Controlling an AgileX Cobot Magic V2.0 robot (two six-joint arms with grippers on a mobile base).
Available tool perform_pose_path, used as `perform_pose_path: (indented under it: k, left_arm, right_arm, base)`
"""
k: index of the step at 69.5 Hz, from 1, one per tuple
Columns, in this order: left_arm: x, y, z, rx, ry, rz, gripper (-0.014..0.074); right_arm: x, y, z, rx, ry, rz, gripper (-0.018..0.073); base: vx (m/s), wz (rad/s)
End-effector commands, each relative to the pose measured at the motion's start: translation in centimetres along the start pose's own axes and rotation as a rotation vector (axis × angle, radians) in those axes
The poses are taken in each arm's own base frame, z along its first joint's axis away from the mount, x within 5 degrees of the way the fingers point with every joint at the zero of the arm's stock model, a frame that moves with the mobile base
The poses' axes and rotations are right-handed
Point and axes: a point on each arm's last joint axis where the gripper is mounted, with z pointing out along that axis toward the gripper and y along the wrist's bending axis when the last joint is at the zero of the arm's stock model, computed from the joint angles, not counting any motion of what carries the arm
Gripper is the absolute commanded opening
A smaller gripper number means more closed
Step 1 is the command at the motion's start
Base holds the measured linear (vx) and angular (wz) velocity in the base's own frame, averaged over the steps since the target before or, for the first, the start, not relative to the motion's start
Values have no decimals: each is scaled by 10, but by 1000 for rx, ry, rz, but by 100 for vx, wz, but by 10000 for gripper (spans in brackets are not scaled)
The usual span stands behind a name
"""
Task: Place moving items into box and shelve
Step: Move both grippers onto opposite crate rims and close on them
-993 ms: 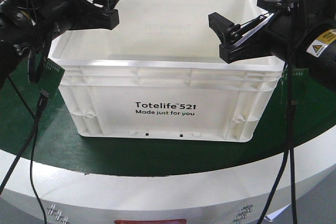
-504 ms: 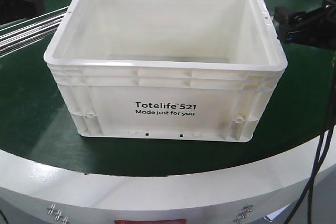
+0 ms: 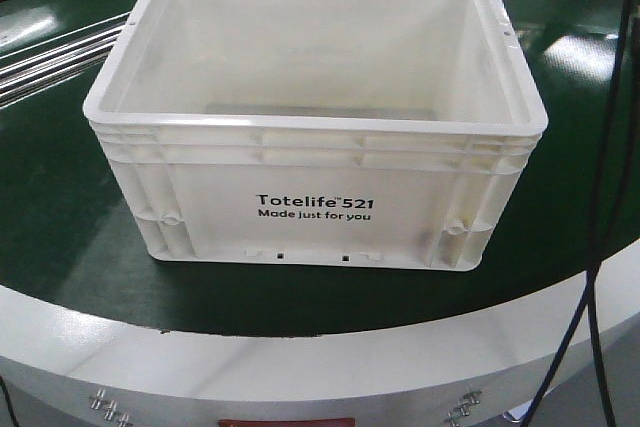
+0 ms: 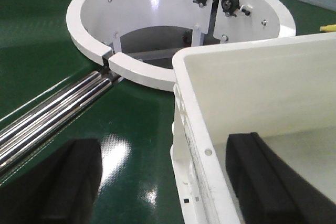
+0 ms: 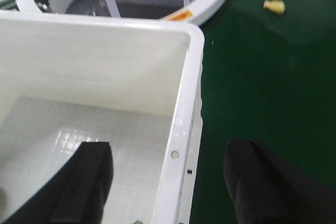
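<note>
Clear of box [image 3: 315,207] side walls, left gripper [image 4: 160,148] and right gripper [image 5: 171,150] gape wide, empty. Next: right gripper moves in over box's right rear rim.

The box [image 3: 320,197] stands on the table [image 3: 60,247]. Behind it, at the far side, sits a ring fixture [image 4: 157,3] — rods [image 3: 50,59] lie far left, reaching the ring.

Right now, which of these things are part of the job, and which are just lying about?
Job: white box; left pincer and right pincer, each open clear of the box walls.
Lying about: white ring; steel rods; small yellow piece on the green table.
</note>
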Motion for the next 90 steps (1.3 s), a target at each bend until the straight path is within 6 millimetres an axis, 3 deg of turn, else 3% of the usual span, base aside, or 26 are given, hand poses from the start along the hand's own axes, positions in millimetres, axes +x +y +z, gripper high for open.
perform_pose_path:
  k: [1, 17, 36, 56, 90]
  left_arm:
    - [-24, 0, -10, -1, -91, -7, 582]
    - [-35, 0, 8, 19, 27, -9, 582]
    - [-32, 0, 19, 21, 63, -10, 582]
    - [-32, 0, 19, 20, 59, -9, 582]
    - [-32, 0, 19, 19, 64, -7, 582]
  right_arm:
    - [-19, 1, -16, 0, -55, 11, 481]
    - [-23, 0, 12, 6, 104, 60, 477]
    - [-16, -1, 37, 3, 203, 75, 457]
    - [-9, 20, 67, -29, 246, 31, 440]
    - [-9, 17, 87, -19, 233, 51, 439]
  base:
    - [0, 0]
    - [0, 0]
    - [0, 0]
    - [0, 0]
    - [0, 0]
